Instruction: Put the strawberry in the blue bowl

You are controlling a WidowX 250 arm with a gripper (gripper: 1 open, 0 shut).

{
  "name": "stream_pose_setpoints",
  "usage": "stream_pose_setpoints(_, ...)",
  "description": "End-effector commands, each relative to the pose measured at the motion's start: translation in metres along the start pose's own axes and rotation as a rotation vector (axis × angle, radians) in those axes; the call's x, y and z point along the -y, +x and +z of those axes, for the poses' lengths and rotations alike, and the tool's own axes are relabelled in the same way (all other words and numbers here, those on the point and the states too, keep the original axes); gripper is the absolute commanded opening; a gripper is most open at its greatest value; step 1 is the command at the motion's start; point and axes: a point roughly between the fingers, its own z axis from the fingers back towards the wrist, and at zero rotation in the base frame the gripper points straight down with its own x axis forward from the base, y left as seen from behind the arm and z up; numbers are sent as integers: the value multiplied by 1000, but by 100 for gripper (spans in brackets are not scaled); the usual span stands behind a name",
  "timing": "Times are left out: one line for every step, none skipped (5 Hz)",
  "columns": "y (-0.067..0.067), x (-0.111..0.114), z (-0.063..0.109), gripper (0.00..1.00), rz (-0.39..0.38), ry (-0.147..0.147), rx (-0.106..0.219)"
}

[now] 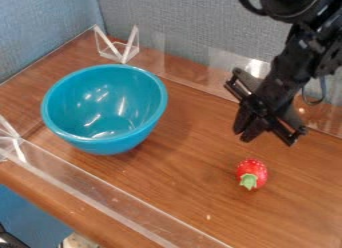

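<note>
The strawberry (250,174), small and red with a green top, lies on the wooden table at the front right. The blue bowl (104,107) stands upright and empty on the left, well apart from the berry. My gripper (266,134) hangs just above and behind the strawberry without touching it. Its dark fingers (245,130) point down and stand slightly apart, with nothing between them.
A low clear plastic wall (120,197) runs along the table's front edge, and more clear panels (234,77) line the back. A small clear stand (120,47) sits behind the bowl. Bare wood (187,142) lies between bowl and strawberry.
</note>
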Motion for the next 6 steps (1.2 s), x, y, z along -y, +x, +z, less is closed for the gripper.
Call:
stream_pose_setpoints(-5, -5, 24, 100, 22, -25, 69)
stream_pose_setpoints(-11, 11, 21, 100, -1, -41, 61)
stream_pose_setpoints(-18, 30, 17, 100, -21, -62, 61)
stream_pose_setpoints(-23, 40, 6, 100, -36, -92, 56)
stream_pose_setpoints(-24, 42, -2, 100, -48, -100, 50)
stream_pose_setpoints(-25, 45, -11, 100, -55, -107, 43)
